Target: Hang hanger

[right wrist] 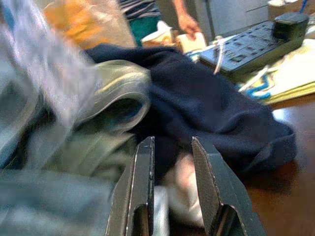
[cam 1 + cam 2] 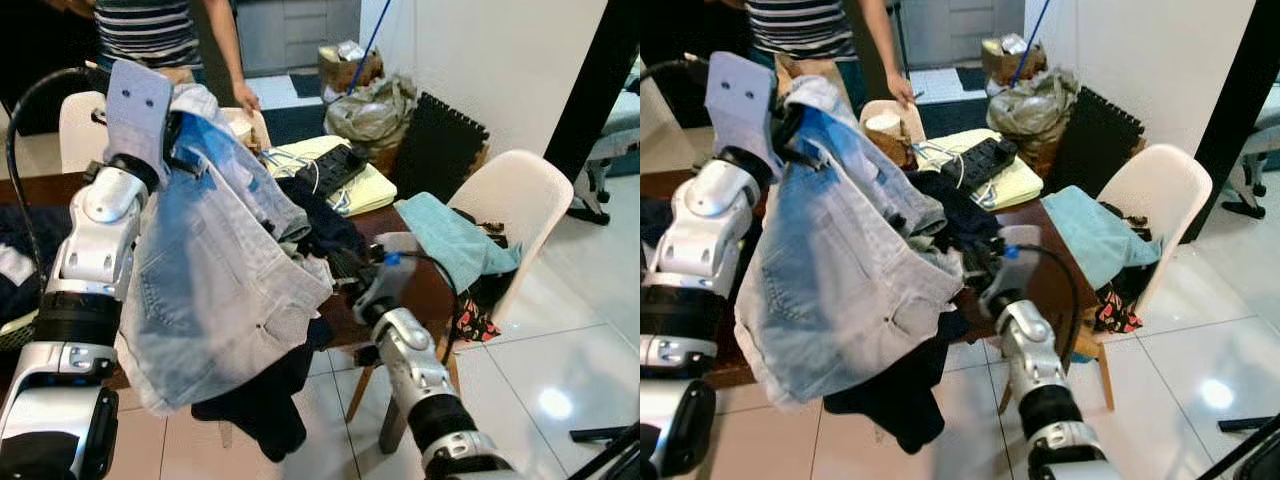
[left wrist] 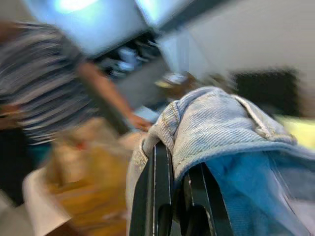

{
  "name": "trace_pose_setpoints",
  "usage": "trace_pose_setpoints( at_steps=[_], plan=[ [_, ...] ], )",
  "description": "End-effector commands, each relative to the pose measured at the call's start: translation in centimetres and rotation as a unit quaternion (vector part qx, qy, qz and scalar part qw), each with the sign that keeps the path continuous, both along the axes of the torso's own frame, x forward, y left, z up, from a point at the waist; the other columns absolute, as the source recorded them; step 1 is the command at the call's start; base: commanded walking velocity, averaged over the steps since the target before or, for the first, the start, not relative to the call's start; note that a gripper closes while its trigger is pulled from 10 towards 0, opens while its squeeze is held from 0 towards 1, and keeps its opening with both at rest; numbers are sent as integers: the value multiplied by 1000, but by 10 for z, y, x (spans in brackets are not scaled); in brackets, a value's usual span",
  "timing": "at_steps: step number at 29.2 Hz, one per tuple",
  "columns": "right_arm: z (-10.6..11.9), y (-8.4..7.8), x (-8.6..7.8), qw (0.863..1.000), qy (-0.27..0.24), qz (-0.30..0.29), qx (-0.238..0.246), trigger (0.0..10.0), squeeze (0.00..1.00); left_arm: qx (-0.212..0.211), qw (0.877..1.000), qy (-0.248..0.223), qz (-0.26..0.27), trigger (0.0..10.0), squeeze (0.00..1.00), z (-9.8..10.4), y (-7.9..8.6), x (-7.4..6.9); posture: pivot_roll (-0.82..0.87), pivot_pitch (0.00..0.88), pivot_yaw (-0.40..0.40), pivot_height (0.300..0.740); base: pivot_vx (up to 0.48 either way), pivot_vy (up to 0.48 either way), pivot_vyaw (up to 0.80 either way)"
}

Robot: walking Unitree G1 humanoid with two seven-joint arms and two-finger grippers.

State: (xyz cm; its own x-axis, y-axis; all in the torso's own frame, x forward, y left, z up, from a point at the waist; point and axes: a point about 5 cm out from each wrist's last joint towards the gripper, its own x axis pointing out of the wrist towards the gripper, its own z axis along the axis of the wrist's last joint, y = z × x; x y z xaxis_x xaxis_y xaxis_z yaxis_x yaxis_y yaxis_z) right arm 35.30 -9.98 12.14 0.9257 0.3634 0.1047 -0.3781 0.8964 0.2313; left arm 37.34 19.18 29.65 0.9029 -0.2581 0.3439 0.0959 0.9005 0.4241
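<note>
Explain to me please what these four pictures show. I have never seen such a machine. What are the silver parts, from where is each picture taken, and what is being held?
The silver parts are the two arms of a walking robot. The two wide pictures come from cameras in its head, looking down. The other two come from small cameras on its wrists, looking along its black fingers.

The left gripper is raised and shut on a pale denim jacket, which hangs down from it. The right gripper is open, low at the table edge, facing a dark blue garment.

On the table lie a heap of clothes, a yellow pad with a black power strip on it, and a teal cloth draped towards a white chair. A person in a striped shirt stands behind. I cannot make out a hanger.
</note>
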Motion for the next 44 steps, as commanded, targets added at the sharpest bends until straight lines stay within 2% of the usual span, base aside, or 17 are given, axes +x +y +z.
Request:
trace_pose_setpoints(
  at_steps=[1, 5, 6, 7, 8, 17, 18, 25, 26, 28, 29, 33, 36, 37, 39, 41, 44],
  plan=[
    [-3, -3, -2, 1000, 5, -5, 0, 10000, 0, 14, 999, 32, -38, 10000, 0, -8, -13, 1, 31, 0, 68, 740, 334, 0, 0],
    [-3, -4, -2, 1000, 4, -7, 0, 10000, 0, 27, 994, 73, -78, 10000, 0, -25, -25, -1, 24, 0, 74, 740, 167, 0, 0],
    [-3, -5, -2, 1000, 4, -9, 1, 10000, 0, 39, 992, 72, -91, 10000, 776, -30, -31, -3, 21, 0, 75, 740, 0, 0, 0],
    [-3, -5, -2, 1000, 4, -9, 1, 10000, 0, 39, 992, 72, -91, 10000, 776, -30, -31, -3, 21, 0, 75, 740, 0, 0, 0],
    [-3, -6, -3, 1000, 4, -11, 1, 10000, 0, 48, 991, 71, -100, 10000, 1000, -34, -35, -5, 21, 0, 75, 740, 0, 0, 0],
    [-4, -8, -3, 1000, 4, -15, 0, 10000, 0, 77, 989, 85, -96, 10000, 1000, -39, -35, -4, 22, 0, 74, 740, 0, 0, 0],
    [-4, -8, -3, 1000, 5, -15, 0, 10000, 0, 91, 988, 91, -81, 10000, 0, -37, -31, -2, 26, 0, 71, 740, 0, 0, 0],
    [-3, -5, -2, 1000, 7, -13, 0, 10000, 0, 75, 988, 105, -84, 10000, 0, -26, -28, -4, 32, 0, 66, 740, 0, 0, 0],
    [-3, -4, -1, 1000, 8, -11, 0, 10000, 0, 86, 978, 145, -121, 10000, 1000, -27, -35, -9, 33, 0, 64, 740, 0, 0, 0],
    [-3, -4, -1, 1000, 8, -11, 0, 10000, 0, 86, 978, 145, -121, 10000, 1000, -27, -35, -9, 33, 0, 64, 740, 0, 0, 0],
    [-3, -4, -1, 1000, 10, -11, -2, 10000, 0, 81, 975, 177, -103, 10000, 0, -24, -32, -11, 38, 0, 60, 740, 0, 0, 0],
    [-4, -6, -1, 1000, 11, -15, -2, 10000, 0, 62, 984, 159, -49, 10000, 0, -16, -23, -6, 38, 0, 60, 740, 0, 0, 0],
    [-2, -10, 0, 1000, 5, -30, 1, 10000, 0, 11, 998, 58, 8, 10000, 0, 6, -14, -4, 39, 0, 60, 740, 0, 0, 0],
    [2, -14, 2, 999, -5, -44, 0, 10000, 0, -16, 999, 14, 35, 10000, 0, 13, -12, -8, 38, 0, 59, 740, 0, 0, 0],
    [2, -14, 2, 999, -5, -44, 0, 10000, 0, -16, 999, 14, 35, 10000, 0, 13, -12, -8, 38, 0, 59, 740, 0, 0, 0],
    [9, -20, 4, 997, -22, -69, 4, 10000, 0, -36, 996, -41, 76, 10000, 0, 22, -9, -16, 43, 0, 50, 740, 0, 0, 0],
    [17, -28, 7, 994, -41, -98, 12, 10000, 0, -52, 991, -40, 119, 10000, 0, 22, -1, -24, 48, 0, 29, 740, 0, 0, 0]
  ],
)
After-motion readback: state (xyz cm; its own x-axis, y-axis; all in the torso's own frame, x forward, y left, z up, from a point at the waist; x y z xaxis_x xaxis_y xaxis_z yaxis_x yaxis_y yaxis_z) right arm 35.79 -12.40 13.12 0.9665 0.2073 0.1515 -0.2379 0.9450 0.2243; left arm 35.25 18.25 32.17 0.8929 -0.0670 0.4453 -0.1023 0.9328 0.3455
